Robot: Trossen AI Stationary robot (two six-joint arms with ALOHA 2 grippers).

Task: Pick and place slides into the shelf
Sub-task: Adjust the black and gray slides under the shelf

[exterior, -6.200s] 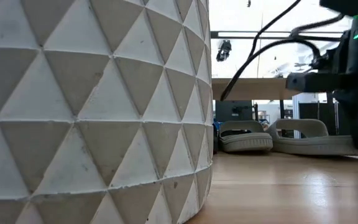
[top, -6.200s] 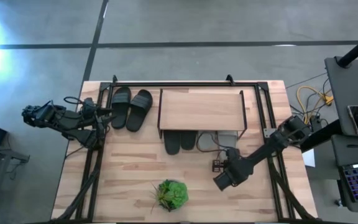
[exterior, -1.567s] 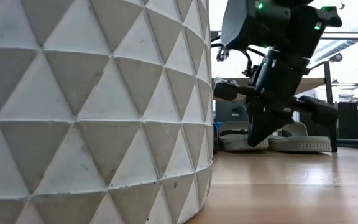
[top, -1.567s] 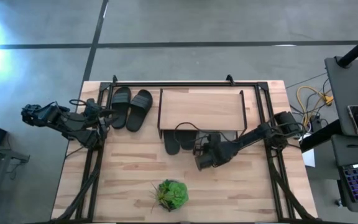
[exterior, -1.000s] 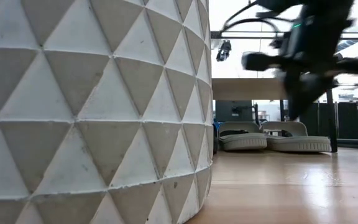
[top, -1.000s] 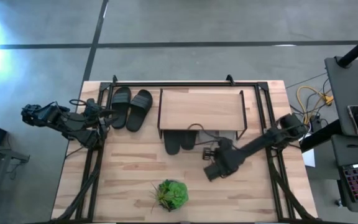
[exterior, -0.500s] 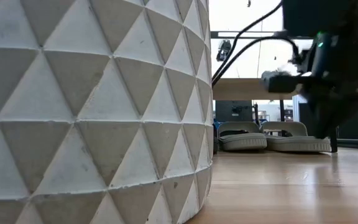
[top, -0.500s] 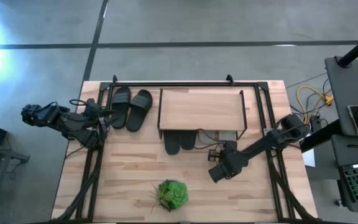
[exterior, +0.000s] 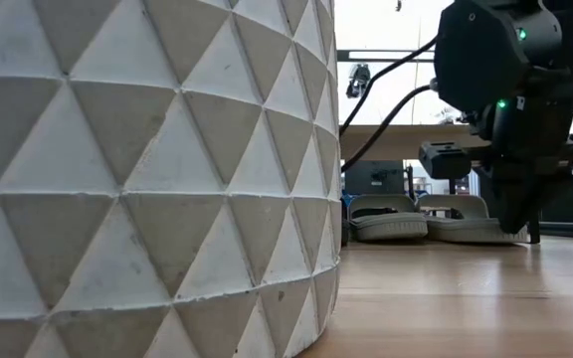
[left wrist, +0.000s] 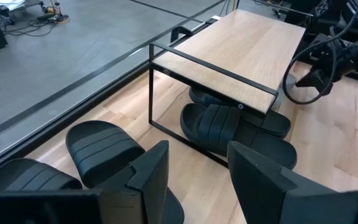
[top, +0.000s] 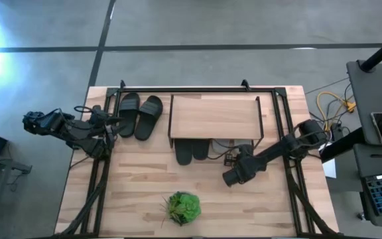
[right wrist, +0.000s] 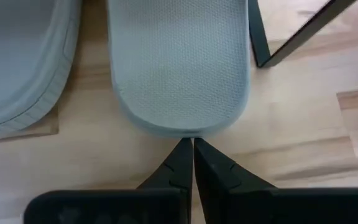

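Pale grey textured slide sandal lies flat under the low wooden-topped wire shelf, long axis running front to back, rounded heel end toward the open worktop. Its mate lies just beside it, parallel. Right hand, fingers pressed together and holding nothing, points at that heel, tips just short of it. Black ribbed pair sits under the shelf alongside; another black pair stands left of the shelf. Left hand, spread, waits near that pair.

no readable text or labels
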